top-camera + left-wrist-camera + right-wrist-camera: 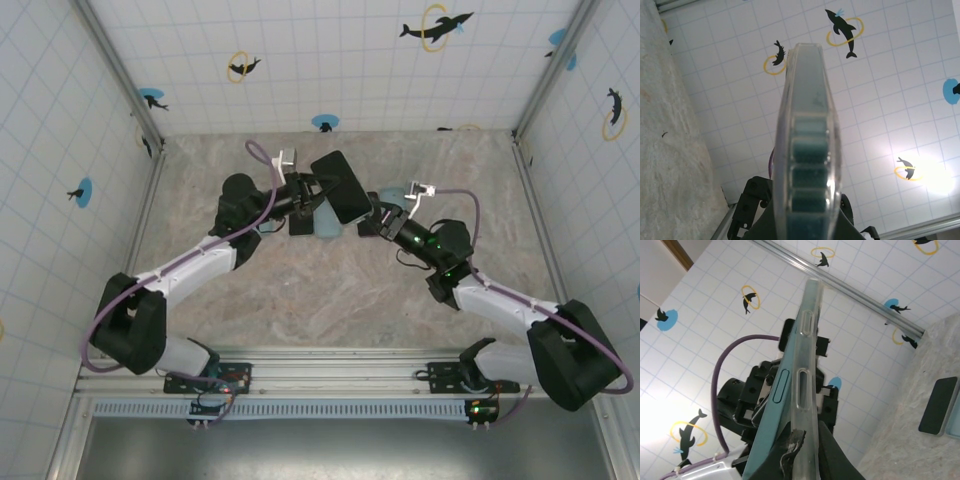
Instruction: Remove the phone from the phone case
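Both arms meet at the phone (pixel 340 187), raised in its phone case (pixel 807 355) above the worktop (pixel 300 290). The right pincer (pixel 795 450) is clamped on the phone case; whether the left pincer (pixel 807 225) is closed I cannot tell. The case looks pliable and the phone stiff and slick, so peel at a corner lip.

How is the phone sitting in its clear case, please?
Partly out: the teal phone splays from the clear case below, meeting it at the top.
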Robot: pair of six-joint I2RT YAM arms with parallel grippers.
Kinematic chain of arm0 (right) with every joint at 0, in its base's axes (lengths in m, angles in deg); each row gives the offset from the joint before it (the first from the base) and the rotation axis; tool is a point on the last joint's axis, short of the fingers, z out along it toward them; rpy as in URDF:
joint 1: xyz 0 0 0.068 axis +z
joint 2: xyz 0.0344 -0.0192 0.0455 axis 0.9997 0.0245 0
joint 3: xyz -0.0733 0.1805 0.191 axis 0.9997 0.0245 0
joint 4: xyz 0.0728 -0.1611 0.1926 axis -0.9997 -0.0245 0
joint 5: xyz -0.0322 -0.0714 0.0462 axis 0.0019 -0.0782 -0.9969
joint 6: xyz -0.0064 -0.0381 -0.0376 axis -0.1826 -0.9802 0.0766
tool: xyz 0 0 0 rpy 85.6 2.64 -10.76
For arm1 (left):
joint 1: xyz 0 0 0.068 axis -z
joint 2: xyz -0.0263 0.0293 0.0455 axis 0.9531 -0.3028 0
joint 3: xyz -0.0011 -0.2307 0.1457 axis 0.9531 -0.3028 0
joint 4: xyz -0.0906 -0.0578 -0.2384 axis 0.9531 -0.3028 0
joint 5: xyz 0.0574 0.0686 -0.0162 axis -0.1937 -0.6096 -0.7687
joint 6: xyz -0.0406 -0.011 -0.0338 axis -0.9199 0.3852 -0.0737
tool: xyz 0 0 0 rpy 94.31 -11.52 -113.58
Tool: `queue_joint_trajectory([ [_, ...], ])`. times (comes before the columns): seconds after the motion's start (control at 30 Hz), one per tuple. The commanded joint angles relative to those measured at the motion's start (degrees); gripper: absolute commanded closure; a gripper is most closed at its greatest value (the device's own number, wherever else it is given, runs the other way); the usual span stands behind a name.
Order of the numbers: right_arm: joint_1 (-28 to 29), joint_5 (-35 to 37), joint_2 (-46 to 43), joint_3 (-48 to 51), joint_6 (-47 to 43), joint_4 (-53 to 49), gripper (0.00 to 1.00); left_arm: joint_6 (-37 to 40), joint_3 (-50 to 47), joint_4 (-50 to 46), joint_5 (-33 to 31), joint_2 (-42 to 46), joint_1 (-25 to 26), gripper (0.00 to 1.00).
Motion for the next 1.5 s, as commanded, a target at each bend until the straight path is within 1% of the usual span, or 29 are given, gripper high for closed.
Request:
queue_joint_trajectory([
  [0.0, 1.4, -1.7, 0.2, 0.9, 1.5, 8.7, 0.92, -0.6, -0.3, 0.9, -3.3, -1.3, 0.5, 0.68],
  [0.1, 1.2, -0.8, 0.3, 1.8, 3.0, 9.7, 0.94, -1.1, 0.1, 1.6, -2.3, -2.0, 0.5, 0.64],
  [0.2, 0.9, 0.0, 0.7, 2.5, 4.2, 10.8, 0.95, -1.2, 0.5, 1.4, -2.2, -2.2, 0.5, 0.62],
  [0.23, 1.0, 0.1, 0.7, 2.7, 4.4, 10.9, 0.95, -1.1, 0.5, 1.2, -2.2, -2.2, 0.5, 0.58],
  [0.3, 0.7, 2.7, 0.7, 3.3, 5.2, 11.9, 0.95, 0.0, 1.0, -0.7, -2.2, -2.2, 0.5, 0.46],
  [0.33, 0.6, 3.4, 0.8, 3.5, 5.5, 12.1, 0.95, 0.7, 1.1, -1.9, -2.2, -2.1, 0.5, 0.44],
  [0.5, -0.1, 8.1, 1.3, 3.3, 5.9, 13.2, 0.95, 3.6, 0.8, -8.1, -3.3, -1.0, 0.5, 0.42],
  [0.53, -0.1, 9.6, 1.5, 3.2, 5.6, 13.3, 0.95, 4.1, 0.6, -10.2, -4.3, -0.5, 0.5, 0.40],
  [0.6, -0.1, 12.3, 1.9, 2.9, 5.2, 13.5, 0.95, 3.4, -1.1, -10.7, -6.2, 0.8, 0.9, 0.39],
  [0.67, 0.0, 15.5, 2.5, 3.0, 4.7, 14.2, 0.95, 2.6, -2.8, -11.4, -9.7, 2.8, 2.2, 0.37],
  [0.77, 0.5, 21.2, 3.4, 3.2, 4.0, 15.2, 0.96, 2.1, -3.9, -14.7, -15.7, 5.1, 5.5, 0.36],
  [0.87, 1.2, 26.5, 4.5, 3.6, 3.2, 17.0, 0.96, -0.8, -6.0, -17.0, -21.9, 7.8, 8.5, 0.37],
  [0.97, 2.2, 30.4, 5.6, 3.5, 1.9, 18.2, 0.97, -3.8, -7.4, -17.5, -26.8, 9.8, 11.0, 0.39],
  [1.03, 3.1, 32.1, 6.5, 3.3, 1.0, 19.0, 0.97, -4.7, -6.4, -19.0, -29.0, 10.2, 12.1, 0.39],
  [1.13, 4.2, 34.2, 7.4, 2.9, -0.4, 19.4, 0.97, -6.7, -4.3, -19.2, -30.6, 9.5, 13.2, 0.41],
  [1.2, 4.6, 34.7, 7.8, 2.6, -1.1, 19.3, 0.97, -8.8, -4.0, -17.3, -31.1, 8.7, 14.2, 0.43],
  [1.27, 5.1, 35.0, 7.8, 2.5, -2.1, 18.8, 0.97, -10.7, -3.6, -15.1, -31.6, 7.6, 15.3, 0.47],
  [1.47, 5.6, 35.6, 7.5, 3.1, -4.1, 18.6, 0.97, -11.9, -2.1, -12.8, -31.0, 5.7, 16.5, 0.51],
])
